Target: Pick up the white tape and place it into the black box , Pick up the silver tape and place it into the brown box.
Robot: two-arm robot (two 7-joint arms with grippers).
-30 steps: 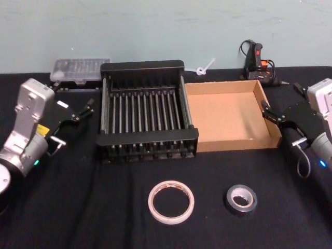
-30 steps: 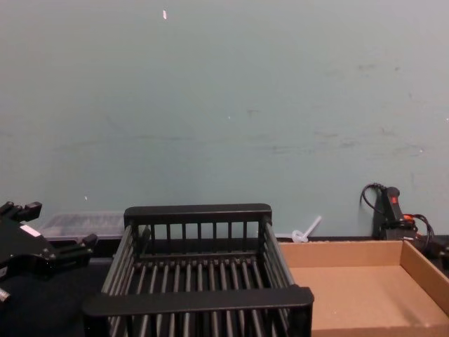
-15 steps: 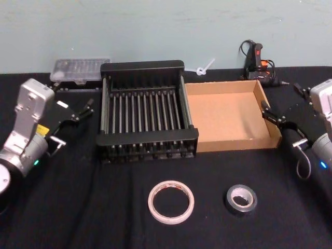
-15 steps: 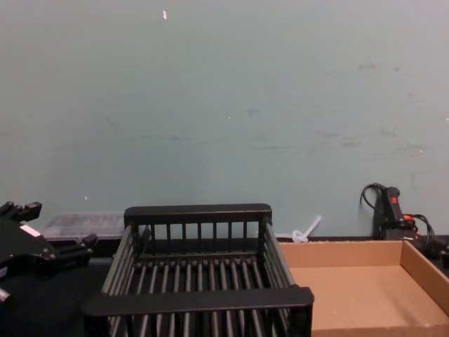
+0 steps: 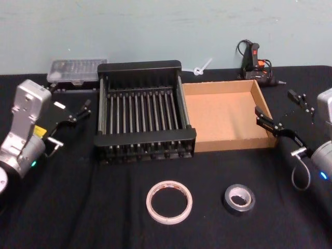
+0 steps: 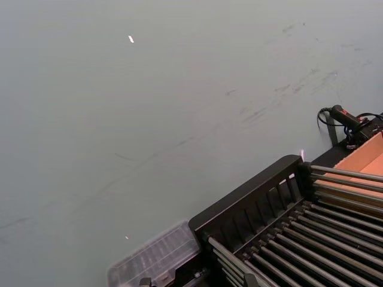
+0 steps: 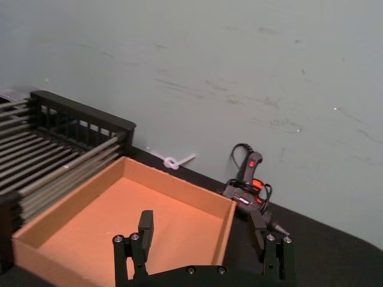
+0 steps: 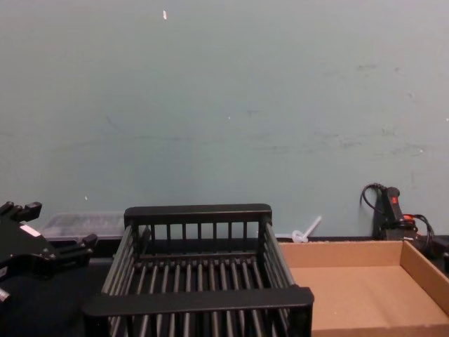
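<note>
The white tape (image 5: 150, 202) lies flat on the black cloth near the front, in the middle. To its right lies the silver tape (image 5: 239, 209). Behind them stands the black box (image 5: 145, 137) with nothing in it, and the brown box (image 5: 223, 116) touches its right side. My left gripper (image 5: 69, 97) hangs open left of the black box (image 8: 200, 212), and it shows in the chest view too (image 8: 59, 223). My right gripper (image 5: 275, 102) is open by the brown box's right wall; in the right wrist view (image 7: 201, 224) nothing is between its fingers.
A clear plastic case (image 5: 77, 69) sits at the back left behind the black box. A black glue gun (image 5: 251, 57) with its cable stands at the back right, and a white zip tie (image 5: 202, 67) lies by the wall.
My right gripper has moved slightly to the left, toward the brown box's wall. The left arm and both tapes have stayed put.
</note>
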